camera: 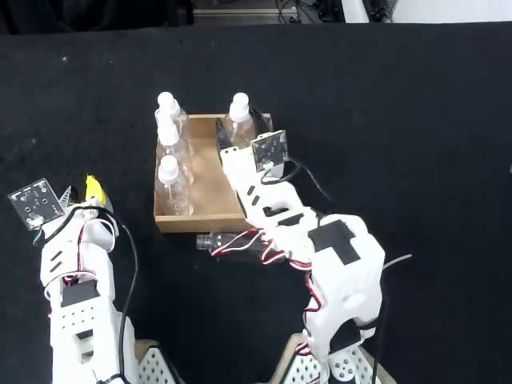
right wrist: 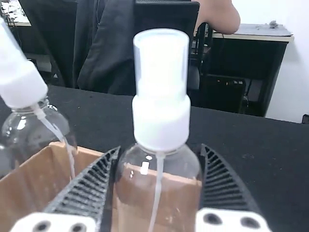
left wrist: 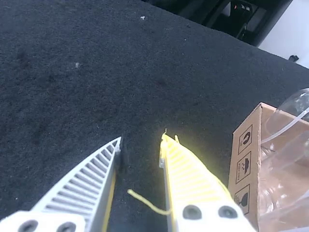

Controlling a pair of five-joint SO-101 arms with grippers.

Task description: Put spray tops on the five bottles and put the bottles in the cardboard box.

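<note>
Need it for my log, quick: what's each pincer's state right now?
Left pincer: open, empty.
Right pincer: part open around a spray-topped bottle.

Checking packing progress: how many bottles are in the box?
4. Three line the cardboard box's left wall: far bottle, middle bottle, near bottle. The fourth bottle stands in its far right corner, inside the right end effector. Another may hide under that arm.

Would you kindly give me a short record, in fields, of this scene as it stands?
Box: cardboard box, open-topped, on the table
Along its left wall: three bottles, upright, spray tops on
Right tool: part open around fourth bottle, top on, at the box's far right corner
Left tool: open, above bare table left of the box
</note>
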